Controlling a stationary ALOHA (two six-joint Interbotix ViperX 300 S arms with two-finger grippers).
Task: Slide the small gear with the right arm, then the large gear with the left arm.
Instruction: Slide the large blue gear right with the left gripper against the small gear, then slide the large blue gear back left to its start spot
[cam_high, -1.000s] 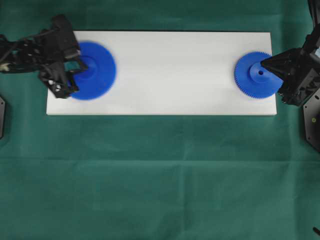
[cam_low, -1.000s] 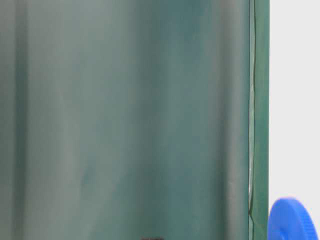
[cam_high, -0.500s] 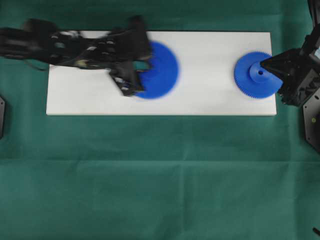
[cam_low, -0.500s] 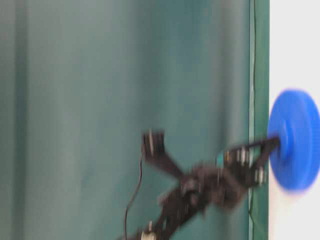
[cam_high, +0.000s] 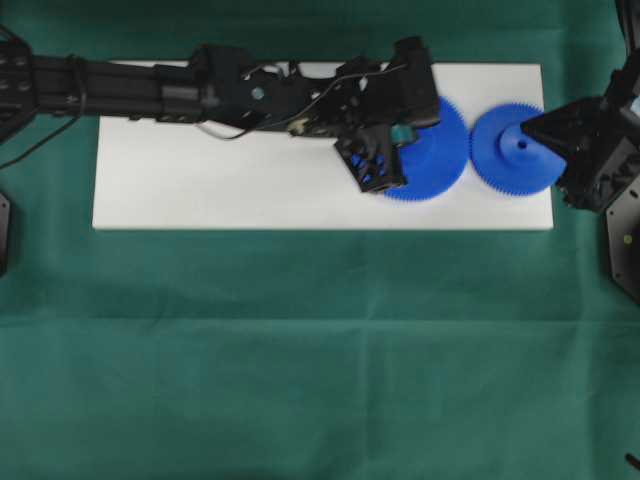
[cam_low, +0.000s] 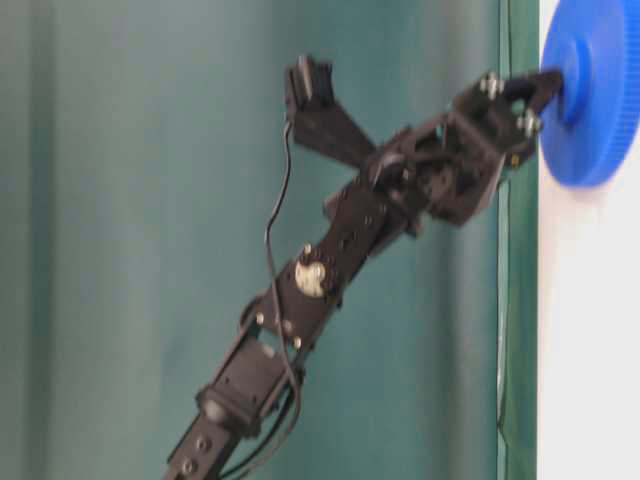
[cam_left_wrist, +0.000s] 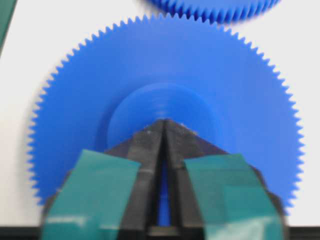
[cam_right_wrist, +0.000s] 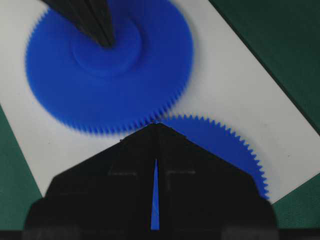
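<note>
Your left arm (cam_high: 150, 88) stretches long across the white board (cam_high: 200, 190), reaching well past the middle, and its gripper (cam_high: 398, 122) sits on the large gear (cam_high: 430, 155) with the tip planted on the raised hub. From the left wrist camera the jaws look pinched together, tips meeting at a point on the hub (cam_left_wrist: 165, 112), pushing rather than grasping, with teal pads (cam_left_wrist: 90, 192) on either side. The large gear lies flat on the board's right half, and its teeth look to be touching or all but touching the small gear (cam_high: 512, 150) just to its right; in the right wrist view the two toothed rims (cam_right_wrist: 165, 119) appear to meet, though the big one is blurred, so you can't swear they're meshed. Over on the right, your right arm's gripper (cam_high: 545, 128) rests its closed, pointed jaws on the small gear near the centre hole (cam_high: 521, 144).

So by my read, the small gear is parked near the board's right end, and the large gear's slide is at or near its finish. What's left: settle the mesh, if it isn't there.

The look of them: bright blue plastic, flat, fine even teeth, round raised hubs, the left one clearly wider.
</note>
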